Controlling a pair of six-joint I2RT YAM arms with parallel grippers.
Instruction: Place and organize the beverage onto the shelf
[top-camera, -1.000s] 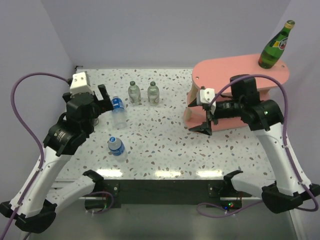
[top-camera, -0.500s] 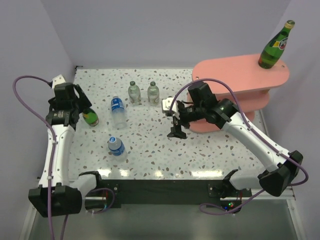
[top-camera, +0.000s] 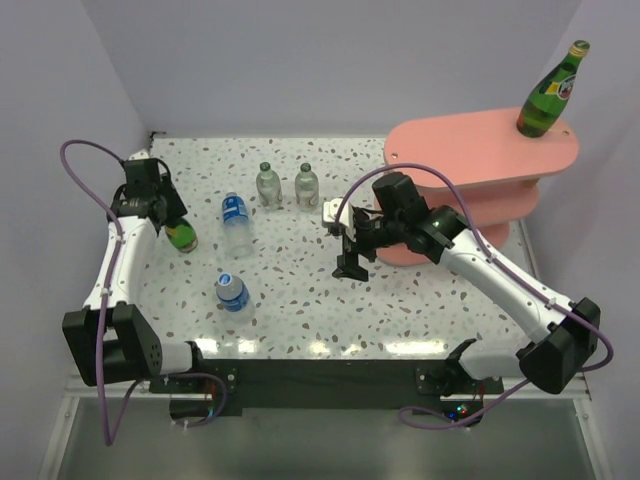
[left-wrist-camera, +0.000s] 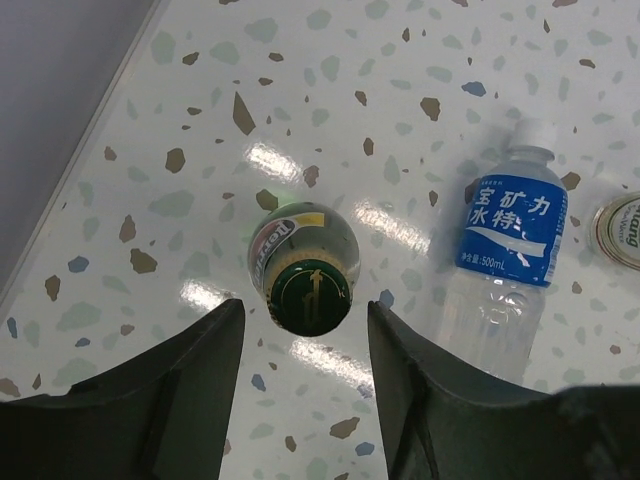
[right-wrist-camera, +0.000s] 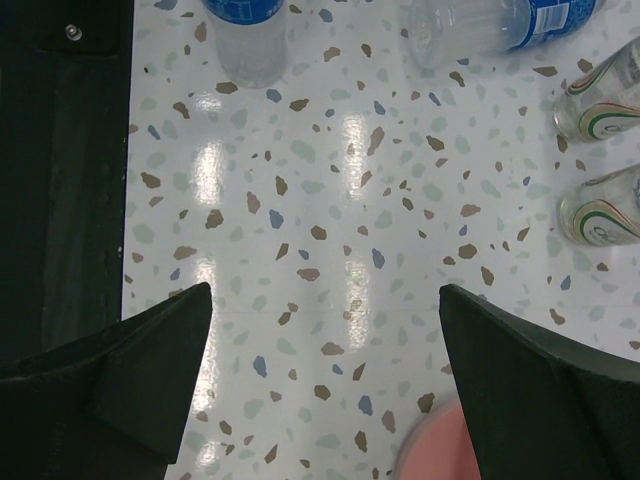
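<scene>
A dark green glass bottle (top-camera: 181, 236) (left-wrist-camera: 303, 262) stands upright near the table's left edge. My left gripper (top-camera: 166, 208) (left-wrist-camera: 303, 306) hangs right over it, open, with its gold-printed cap between the fingertips (left-wrist-camera: 205, 360) and a gap on each side. My right gripper (top-camera: 350, 256) (right-wrist-camera: 323, 290) is wide open over bare table, beside the foot of the pink shelf (top-camera: 470, 148) (right-wrist-camera: 445, 450). Another green bottle (top-camera: 550, 92) stands on the shelf's top board. Two clear green-capped bottles (top-camera: 268, 185) (top-camera: 307, 185) stand at the back. One blue-label bottle (top-camera: 237, 222) (left-wrist-camera: 505, 250) lies flat; another (top-camera: 232, 293) stands.
A purple wall runs close along the left of the green bottle. The black front rail (top-camera: 320, 375) (right-wrist-camera: 60, 150) borders the near edge. The clear bottles (right-wrist-camera: 605, 95) (right-wrist-camera: 605, 212) and blue-label bottles (right-wrist-camera: 245, 30) (right-wrist-camera: 500, 22) lie ahead of my right gripper.
My left arm came down to the green bottle, and its jaws have narrowed around the cap. My right arm pulled back from the shelf over the table.
</scene>
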